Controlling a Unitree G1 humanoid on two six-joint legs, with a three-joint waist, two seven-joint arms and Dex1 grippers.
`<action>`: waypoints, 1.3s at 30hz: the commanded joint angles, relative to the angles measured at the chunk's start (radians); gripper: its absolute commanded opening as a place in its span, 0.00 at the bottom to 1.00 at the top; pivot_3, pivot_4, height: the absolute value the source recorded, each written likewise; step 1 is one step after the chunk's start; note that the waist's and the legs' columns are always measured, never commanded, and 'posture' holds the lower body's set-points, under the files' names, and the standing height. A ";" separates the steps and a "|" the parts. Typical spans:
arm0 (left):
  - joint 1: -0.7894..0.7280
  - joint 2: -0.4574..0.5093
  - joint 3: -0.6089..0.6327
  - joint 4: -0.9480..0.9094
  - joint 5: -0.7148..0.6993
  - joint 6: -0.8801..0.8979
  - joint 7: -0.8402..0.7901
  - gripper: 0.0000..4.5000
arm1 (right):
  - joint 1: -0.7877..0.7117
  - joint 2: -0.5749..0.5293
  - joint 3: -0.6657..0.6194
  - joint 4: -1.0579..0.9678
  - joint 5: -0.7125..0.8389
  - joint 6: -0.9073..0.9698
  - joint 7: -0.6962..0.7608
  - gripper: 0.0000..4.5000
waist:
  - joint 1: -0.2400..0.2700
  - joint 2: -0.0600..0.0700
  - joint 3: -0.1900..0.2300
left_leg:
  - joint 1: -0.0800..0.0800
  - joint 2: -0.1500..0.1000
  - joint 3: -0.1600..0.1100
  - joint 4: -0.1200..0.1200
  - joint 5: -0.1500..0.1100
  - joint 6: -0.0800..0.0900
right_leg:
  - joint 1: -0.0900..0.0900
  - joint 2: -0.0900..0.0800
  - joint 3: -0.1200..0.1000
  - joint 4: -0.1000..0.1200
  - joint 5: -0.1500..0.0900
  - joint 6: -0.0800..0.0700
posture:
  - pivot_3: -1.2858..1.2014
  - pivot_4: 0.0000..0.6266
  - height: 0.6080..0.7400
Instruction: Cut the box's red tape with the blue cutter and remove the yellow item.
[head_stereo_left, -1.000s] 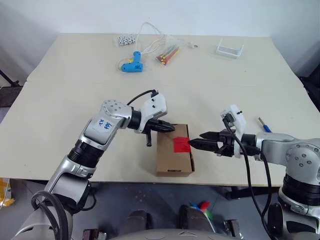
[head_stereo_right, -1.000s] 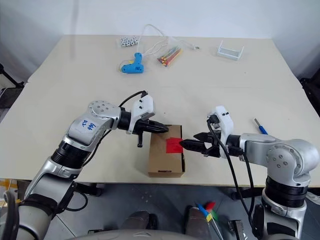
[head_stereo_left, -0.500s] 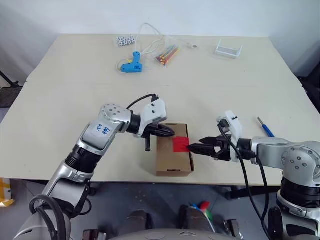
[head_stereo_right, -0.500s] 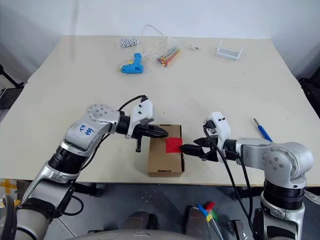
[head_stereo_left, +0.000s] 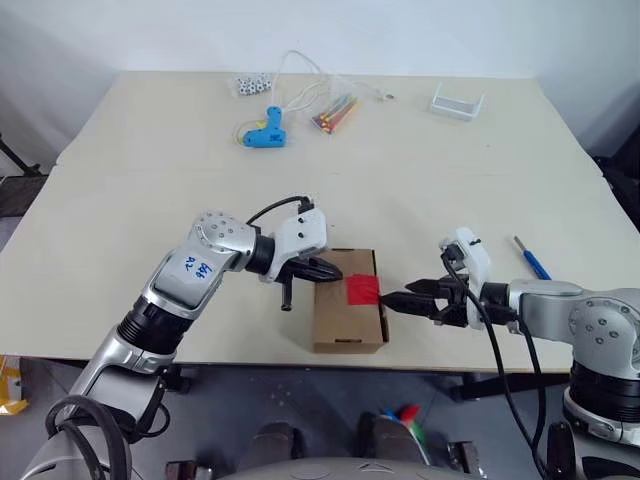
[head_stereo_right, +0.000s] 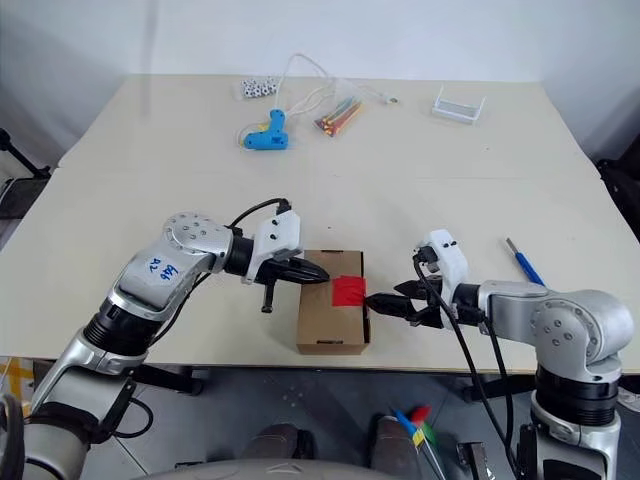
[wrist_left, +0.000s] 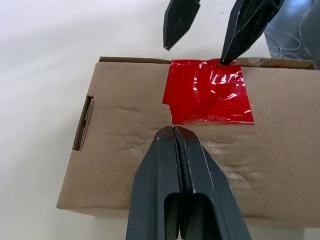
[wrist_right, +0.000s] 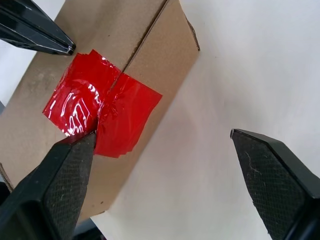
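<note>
The box (head_stereo_left: 346, 312) stands near the table's front edge, lid closed, with the red tape (head_stereo_left: 362, 290) across its seam on the right. My left gripper (head_stereo_left: 337, 270) is shut and empty, its tip just over the lid (wrist_left: 125, 135) beside the tape (wrist_left: 207, 95). My right gripper (head_stereo_left: 388, 299) is open at the box's right side. One of its fingertips (wrist_left: 223, 59) is at the tape's edge; the other is off to the side over the table. The tape (wrist_right: 100, 107) looks wrinkled along the seam. The blue cutter (head_stereo_left: 530, 257) lies on the table just beyond my right arm. The yellow item is partly in view.
At the far side lie a light-blue glue gun (head_stereo_left: 264, 128) with a white cable, a bundle of coloured sticks (head_stereo_left: 335, 108), white beads (head_stereo_left: 250, 81) and a small white tray (head_stereo_left: 458, 100). The table's front edge (head_stereo_left: 250, 355) runs just below the box.
My left gripper, still shut, has drawn slightly back and down toward the box's left part. The right gripper has hardly moved and stays open. The box has not shifted.
</note>
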 joint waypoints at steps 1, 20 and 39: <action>0.044 0.020 -0.056 0.026 0.052 0.018 -0.003 0.00 | 0.007 -0.033 0.046 -0.001 -0.002 0.023 -0.056 0.99 | -0.001 -0.001 -0.002 | 0.000 0.000 0.000 0.000 0.000 0.000 | 0.000 0.000 0.000 0.000 0.000 0.000 | 0.52 0.24 1.00; 0.062 -0.009 -0.052 0.022 0.062 0.018 0.007 0.00 | -0.197 0.054 0.208 0.027 0.015 0.023 -0.414 0.99 | -0.030 -0.006 -0.014 | 0.004 0.001 -0.001 -0.002 0.002 -0.002 | 0.002 -0.012 0.004 -0.003 -0.001 -0.006 | 0.52 0.24 1.00; 0.077 -0.004 -0.047 0.026 0.075 0.008 -0.004 0.00 | -0.148 -0.065 0.297 0.004 0.001 0.023 -0.394 0.99 | -0.019 -0.005 -0.014 | 0.001 0.000 -0.005 -0.009 0.005 -0.002 | -0.001 -0.013 0.000 -0.003 0.001 -0.009 | 0.52 0.24 1.00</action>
